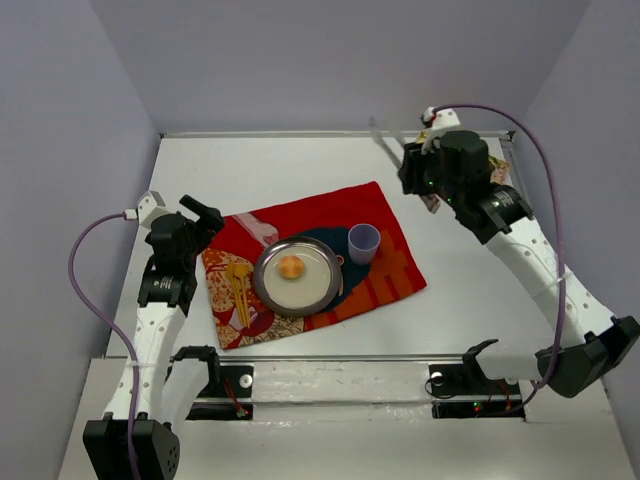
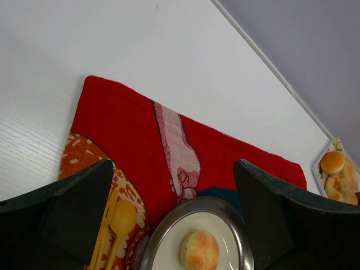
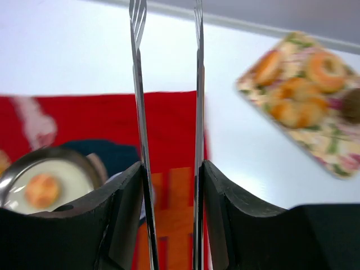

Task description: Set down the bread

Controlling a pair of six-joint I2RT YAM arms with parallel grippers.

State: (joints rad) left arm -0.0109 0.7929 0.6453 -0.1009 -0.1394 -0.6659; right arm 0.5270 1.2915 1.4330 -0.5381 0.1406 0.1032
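The bread roll sits on the round metal plate, roughly in the middle of it, with nothing touching it. The plate is on a red patterned placemat, with a purple cup just beside the plate's right rim and a yellow plastic spoon lying on the mat to its left.

The right gripper is clamped on a pair of metal tongs, one finger pressed against each arm. The tong tips stand apart with nothing between them. This arm is up over the far right of the white table, well away from the plate and near a floral tray with more rolls and bagels on it.

The left gripper hangs over the left edge of the mat with its jaws wide apart and nothing in them. Its wrist view looks down at the roll and the spoon.
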